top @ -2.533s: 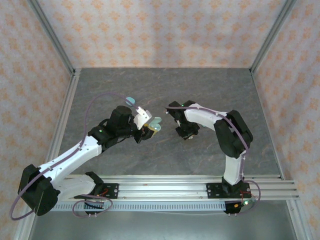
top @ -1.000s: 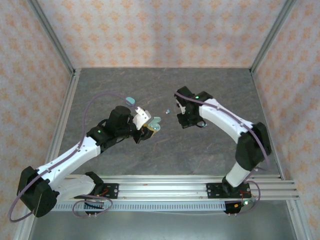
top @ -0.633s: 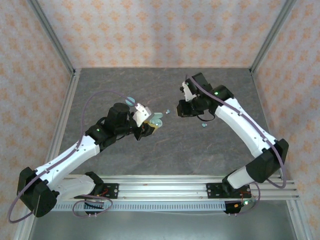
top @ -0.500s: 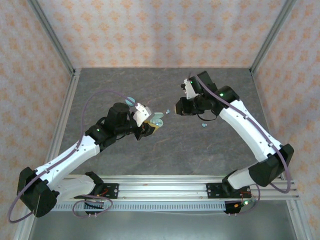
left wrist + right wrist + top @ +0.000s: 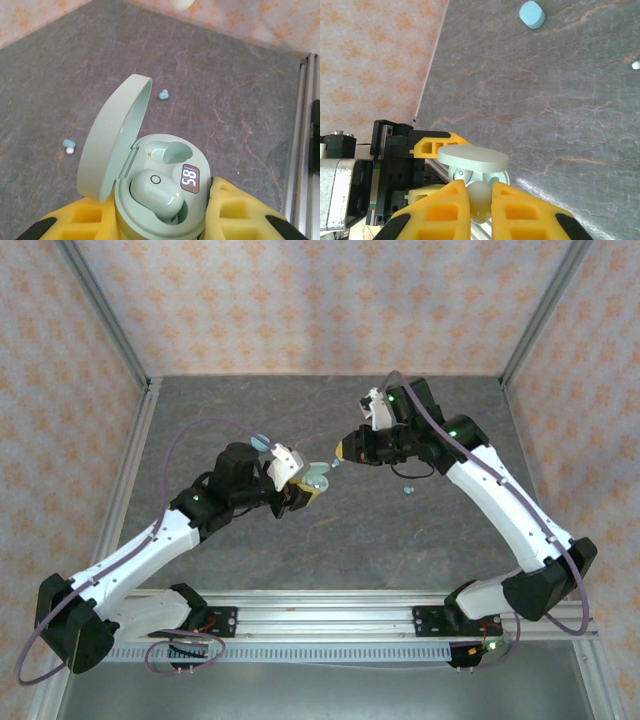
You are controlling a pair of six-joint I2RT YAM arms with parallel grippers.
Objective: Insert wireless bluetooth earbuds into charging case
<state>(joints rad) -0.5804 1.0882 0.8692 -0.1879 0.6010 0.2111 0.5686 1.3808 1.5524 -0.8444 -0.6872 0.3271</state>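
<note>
My left gripper [image 5: 298,492] is shut on an open mint charging case [image 5: 165,205], lid [image 5: 112,142] tipped back. One pale mint earbud [image 5: 155,192] sits in the case's near slot; the other slot [image 5: 167,150] is empty, and the display reads 85. My right gripper [image 5: 480,200] is shut on a second pale earbud [image 5: 481,196], held in the air just right of the case [image 5: 316,478] and apart from it. Two teal earbuds [image 5: 335,463] [image 5: 408,490] lie on the table.
A closed teal case [image 5: 262,441] lies on the grey table behind the left gripper, and shows far off in the right wrist view [image 5: 532,14]. Patterned walls and metal posts [image 5: 105,315] fence the table; a rail [image 5: 330,615] runs along the near edge.
The right arm has lifted from low over the table's middle, swung back, then turned its gripper toward the case. Two teal earbuds have come into view on the table. The left gripper has barely shifted.
</note>
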